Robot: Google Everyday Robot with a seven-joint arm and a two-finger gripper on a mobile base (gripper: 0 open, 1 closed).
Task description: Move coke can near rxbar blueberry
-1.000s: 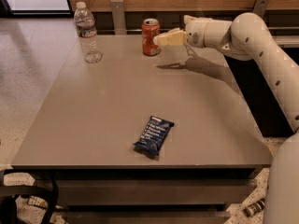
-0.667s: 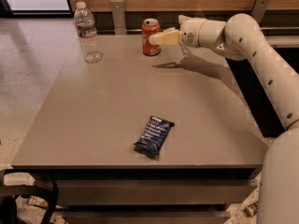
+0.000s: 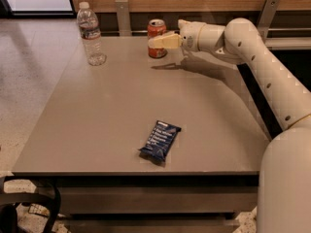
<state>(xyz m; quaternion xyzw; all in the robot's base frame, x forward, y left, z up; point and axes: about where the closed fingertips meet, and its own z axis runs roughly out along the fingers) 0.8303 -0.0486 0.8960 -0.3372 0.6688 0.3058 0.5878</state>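
My pincer (image 3: 155, 42) is stretched out level at the far edge of the table (image 3: 97, 115), its pale tip lying across the front of the coke can (image 3: 156, 28) at about mid-height. It is wide apart, not clamped on the can, though from this side it overlaps the can. The can stands upright, its silver top and tab showing, close to the table's back edge and a little right of centre. My arm (image 3: 262, 67) reaches in from the right, running from my body at the lower right up and across to the can, and it throws a shadow on the tabletop just below the wrist. The rxbar blueberry (image 3: 160, 140) lies flat near the front edge of the table, well apart from the can, turned at a slant with its white lettering up. A clear water bottle (image 3: 91, 35) with a white cap stands upright toward the far left corner, to the left of the can and apart from it.
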